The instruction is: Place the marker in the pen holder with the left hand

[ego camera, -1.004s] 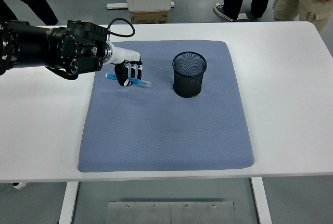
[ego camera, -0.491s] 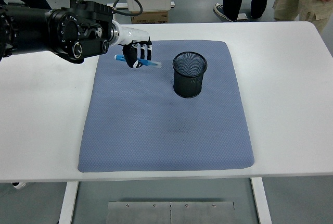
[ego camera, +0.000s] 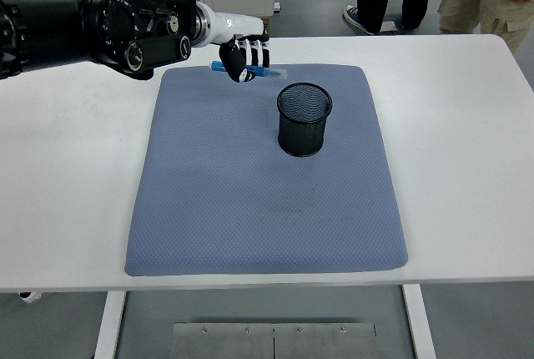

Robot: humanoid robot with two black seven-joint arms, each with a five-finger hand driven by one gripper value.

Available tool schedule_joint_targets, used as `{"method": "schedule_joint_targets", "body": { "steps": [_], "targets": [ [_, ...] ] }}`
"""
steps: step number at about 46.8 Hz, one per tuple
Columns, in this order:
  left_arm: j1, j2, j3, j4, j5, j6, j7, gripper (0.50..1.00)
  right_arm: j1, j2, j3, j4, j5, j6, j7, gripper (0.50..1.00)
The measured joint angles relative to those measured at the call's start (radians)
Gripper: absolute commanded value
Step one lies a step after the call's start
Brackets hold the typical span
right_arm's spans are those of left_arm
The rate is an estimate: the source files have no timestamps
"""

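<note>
Above the far left corner of the blue-grey mat (ego camera: 267,209), your left hand (ego camera: 244,57) carries the blue marker (ego camera: 250,69) in the air, its fingers (ego camera: 239,65) curled tight around the barrel so that both ends poke out, the marker lying roughly level and pointing right. A second ago that hand was low over the mat's left side with the marker just off the cloth; half a second ago it was higher and nearer the middle; now it has risen again and swung right and toward the far edge, closing much of the gap to the black mesh pen holder (ego camera: 304,118). The holder stands upright on the mat, unmoved, its mouth open and nothing visible inside. By the look of it, the lift is done and you are mid-carry: the marker sits up and to the left of the holder's rim, still apart from it, and would likely need tipping tip-down before release. Your right arm is out of sight. People's legs show beyond the white table (ego camera: 467,125) at the top of the picture
</note>
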Motion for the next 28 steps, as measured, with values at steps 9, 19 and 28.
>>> {"method": "schedule_joint_targets", "body": {
  "steps": [9,19,28],
  "targets": [
    [-0.002,0.0,-0.05,0.0,-0.002,0.0,0.0,0.543,0.0,0.0,0.0,0.0,0.0,0.0,0.0,1.0],
    [-0.001,0.0,-0.092,-0.001,-0.002,0.0,0.002,0.543,0.0,0.0,0.0,0.0,0.0,0.0,0.0,1.0],
    [-0.003,0.0,-0.149,-0.001,-0.002,-0.001,0.004,0.543,0.0,0.0,0.0,0.0,0.0,0.0,0.0,1.0]
  ]
}}
